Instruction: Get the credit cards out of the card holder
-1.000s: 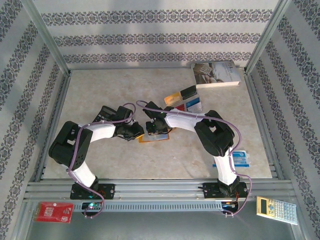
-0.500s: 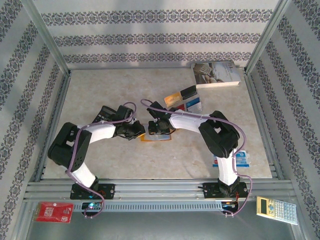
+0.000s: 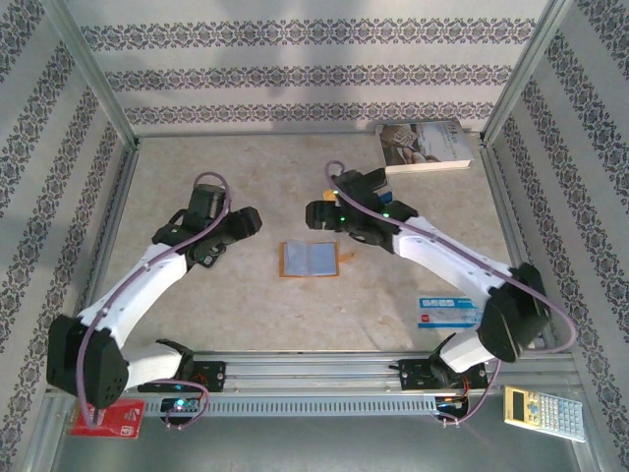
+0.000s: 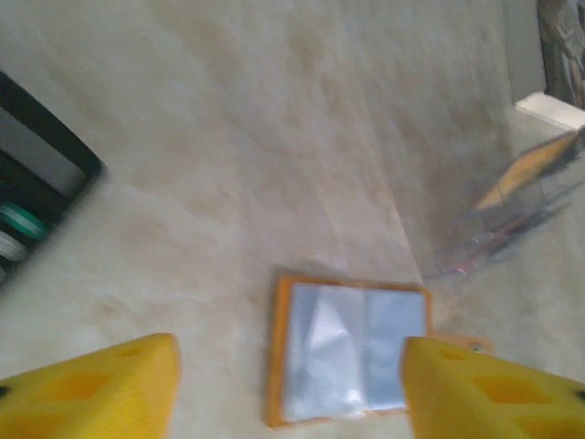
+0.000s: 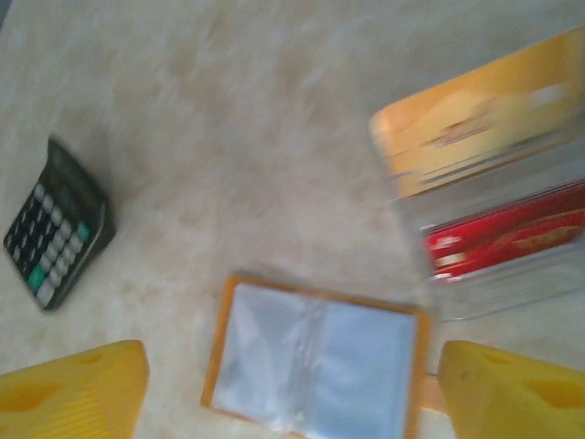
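The yellow fingers [image 4: 101, 384] of the left gripper [image 3: 239, 224] stand spread wide with nothing between them, hanging above the table [image 4: 228, 137], and the right gripper [image 3: 316, 213] is likewise parted and empty, its fingers [image 5: 512, 389] framing the same spot. Just past both pairs of fingertips, centred between them, the card holder [image 4: 352, 352] lies opened flat on the table, blue-grey pockets up and touching neither gripper. Its pockets look empty, so the task seems nearly or fully done. It should handle as a light, thin, floppy thing with slick plastic pockets, and lying flat it gives little to get under. The orange border at an outer edge looks the best place to pinch, with the other gripper pressing the opposite leaf down so it does not slide. Farther out, beyond the right finger, lie a yellow card [image 5: 475, 119] and a red card [image 5: 507, 240], well apart from the holder, and a black calculator [image 5: 59, 224] sits off past the other finger. Farthest, a book [image 3: 425, 145] rests at the back corner
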`<control>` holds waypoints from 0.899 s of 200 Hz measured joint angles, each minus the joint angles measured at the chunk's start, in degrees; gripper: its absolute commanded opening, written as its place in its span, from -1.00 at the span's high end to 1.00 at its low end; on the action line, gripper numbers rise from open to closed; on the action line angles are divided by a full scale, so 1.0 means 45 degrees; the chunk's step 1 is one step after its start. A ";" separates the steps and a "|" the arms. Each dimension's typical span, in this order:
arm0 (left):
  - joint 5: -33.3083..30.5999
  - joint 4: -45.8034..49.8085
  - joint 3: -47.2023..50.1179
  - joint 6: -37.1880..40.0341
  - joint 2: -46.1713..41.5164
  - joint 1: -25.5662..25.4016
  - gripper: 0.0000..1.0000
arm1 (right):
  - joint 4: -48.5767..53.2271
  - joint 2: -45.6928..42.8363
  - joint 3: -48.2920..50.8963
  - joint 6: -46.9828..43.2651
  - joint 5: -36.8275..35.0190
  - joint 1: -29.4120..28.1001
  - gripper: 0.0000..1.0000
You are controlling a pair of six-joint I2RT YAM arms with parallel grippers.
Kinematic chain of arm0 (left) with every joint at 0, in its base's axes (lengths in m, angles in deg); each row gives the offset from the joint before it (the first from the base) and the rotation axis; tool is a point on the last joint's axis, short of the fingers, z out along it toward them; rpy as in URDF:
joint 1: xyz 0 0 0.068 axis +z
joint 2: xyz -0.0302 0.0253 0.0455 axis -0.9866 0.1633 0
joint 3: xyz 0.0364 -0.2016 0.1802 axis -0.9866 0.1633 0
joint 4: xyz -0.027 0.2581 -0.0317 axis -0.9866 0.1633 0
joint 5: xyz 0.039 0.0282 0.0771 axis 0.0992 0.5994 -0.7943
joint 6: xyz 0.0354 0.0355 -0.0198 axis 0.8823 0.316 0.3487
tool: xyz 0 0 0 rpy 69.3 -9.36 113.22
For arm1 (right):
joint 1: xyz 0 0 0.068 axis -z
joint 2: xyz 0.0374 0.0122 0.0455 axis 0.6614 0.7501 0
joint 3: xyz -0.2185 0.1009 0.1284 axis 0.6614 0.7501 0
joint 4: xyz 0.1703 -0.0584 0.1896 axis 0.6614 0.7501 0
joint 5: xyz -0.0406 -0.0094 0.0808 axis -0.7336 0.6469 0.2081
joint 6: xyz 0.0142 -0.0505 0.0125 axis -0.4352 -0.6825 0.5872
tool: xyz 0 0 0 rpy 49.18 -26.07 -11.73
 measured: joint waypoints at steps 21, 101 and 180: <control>-0.1972 0.0272 0.0010 0.0748 -0.1127 0.0199 -0.94 | -0.0311 -0.1423 0.0996 -0.0928 -0.1311 0.0743 -0.96; -0.8665 -0.3599 0.4323 0.4255 -0.4197 0.0952 -1.00 | -0.3866 -0.5931 0.6693 -0.3347 -0.4789 0.4488 -0.96; -0.9743 -0.9491 0.7606 0.6970 -0.2531 0.1860 -1.00 | -0.8082 -0.6008 1.1026 -0.4201 -0.4896 0.7159 -0.96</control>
